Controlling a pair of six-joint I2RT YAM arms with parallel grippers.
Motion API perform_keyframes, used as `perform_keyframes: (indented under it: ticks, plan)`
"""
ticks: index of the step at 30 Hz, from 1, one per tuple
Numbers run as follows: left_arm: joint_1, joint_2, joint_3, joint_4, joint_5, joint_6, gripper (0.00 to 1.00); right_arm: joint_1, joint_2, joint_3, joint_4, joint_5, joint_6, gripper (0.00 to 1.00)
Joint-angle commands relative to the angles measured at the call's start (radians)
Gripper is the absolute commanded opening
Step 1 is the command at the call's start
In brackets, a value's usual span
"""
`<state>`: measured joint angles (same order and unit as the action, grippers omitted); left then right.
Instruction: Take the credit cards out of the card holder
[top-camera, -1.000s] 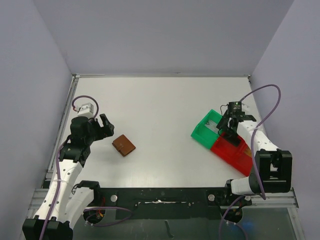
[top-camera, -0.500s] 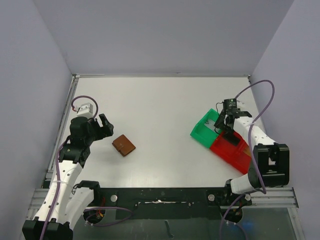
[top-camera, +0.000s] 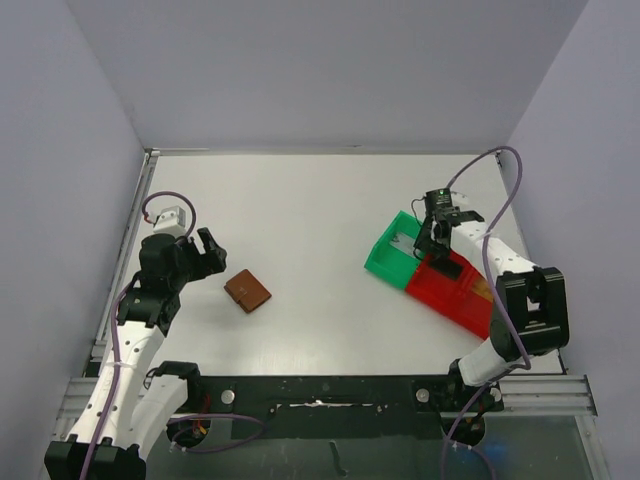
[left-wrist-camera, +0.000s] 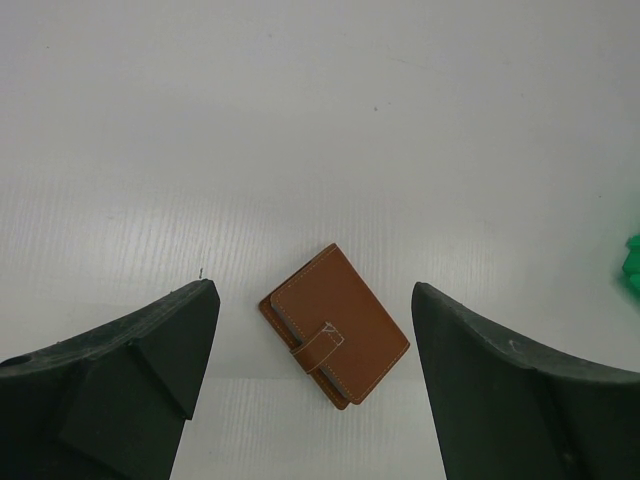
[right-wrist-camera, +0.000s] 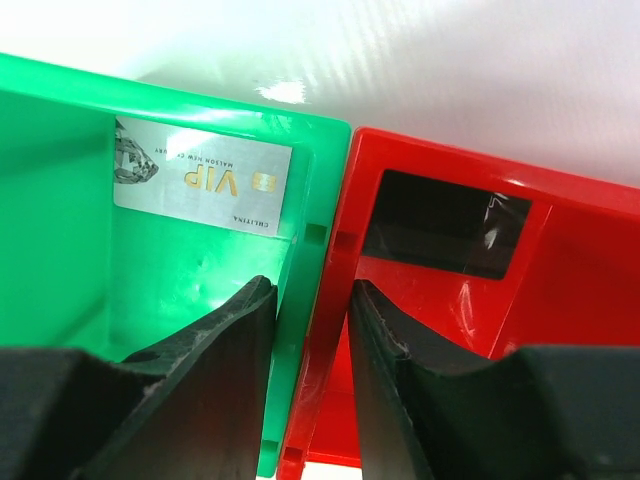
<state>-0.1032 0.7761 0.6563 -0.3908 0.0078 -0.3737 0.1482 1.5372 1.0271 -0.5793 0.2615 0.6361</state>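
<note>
The card holder (top-camera: 247, 290), a brown leather wallet with its tab fastened, lies closed on the white table at the left. In the left wrist view the card holder (left-wrist-camera: 335, 338) sits between my fingers, below them. My left gripper (top-camera: 205, 255) (left-wrist-camera: 312, 288) is open and empty above it. My right gripper (top-camera: 435, 245) (right-wrist-camera: 312, 288) is shut on the touching walls of the green tray (right-wrist-camera: 60, 200) and the red tray (right-wrist-camera: 580, 260). A pale grey card (right-wrist-camera: 203, 182) lies in the green tray. A black card (right-wrist-camera: 445, 222) lies in the red tray. I cannot make out the golden-orange card.
The green tray (top-camera: 390, 255) and red tray (top-camera: 455, 295) stand joined side by side at the right of the table. Lilac walls close in the left, back and right sides. The black frame with the arm bases runs along the near edge.
My right gripper has moved left and away, dragging the green and red trays with it. The left arm and the wallet have not moved.
</note>
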Motion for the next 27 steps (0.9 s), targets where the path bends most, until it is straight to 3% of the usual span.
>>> perform_keyframes:
  ticks: [1,15,27]
  plan:
    - [-0.001,-0.005,0.008,0.062,-0.007,0.002,0.78,0.072,0.050,0.101,0.037,0.018,0.000,0.34]
    - [0.000,0.002,0.011,0.055,-0.025,0.001,0.78,0.330,0.373,0.472,-0.029,0.055,-0.042,0.34]
    - [0.003,-0.032,0.011,0.053,-0.064,-0.004,0.77,0.422,0.543,0.695,-0.045,0.009,-0.077,0.35]
